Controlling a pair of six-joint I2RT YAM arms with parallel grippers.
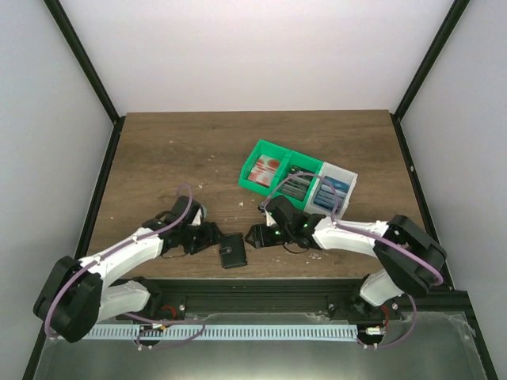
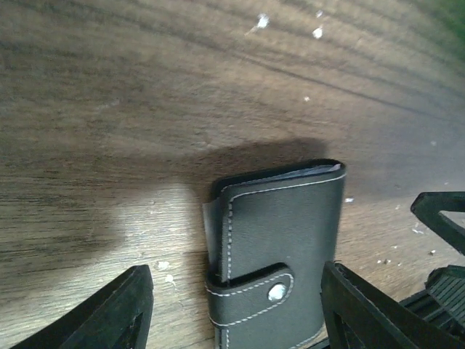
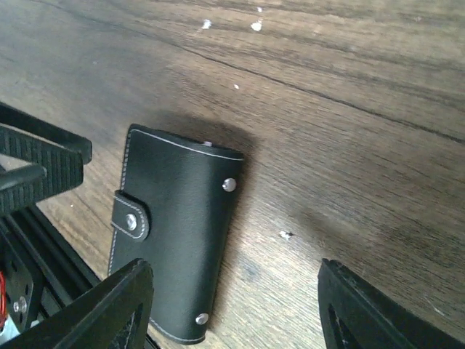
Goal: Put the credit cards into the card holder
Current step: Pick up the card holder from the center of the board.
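Black card holder [image 1: 233, 251]; bins [image 1: 257, 186] overhead only.

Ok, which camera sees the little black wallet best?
The right wrist camera: the card holder lies closed there, nearly whole, its snap strap and studs sharp. The left wrist camera sees it close too, but cut off at the bottom edge. The top camera shows it tiny between the arms.

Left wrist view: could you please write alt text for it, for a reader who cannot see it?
A closed black card holder, its snap strap fastened, lies flat on a dark wooden table between the open jaws of the left gripper. A few pale crumbs dot the wood beyond it.
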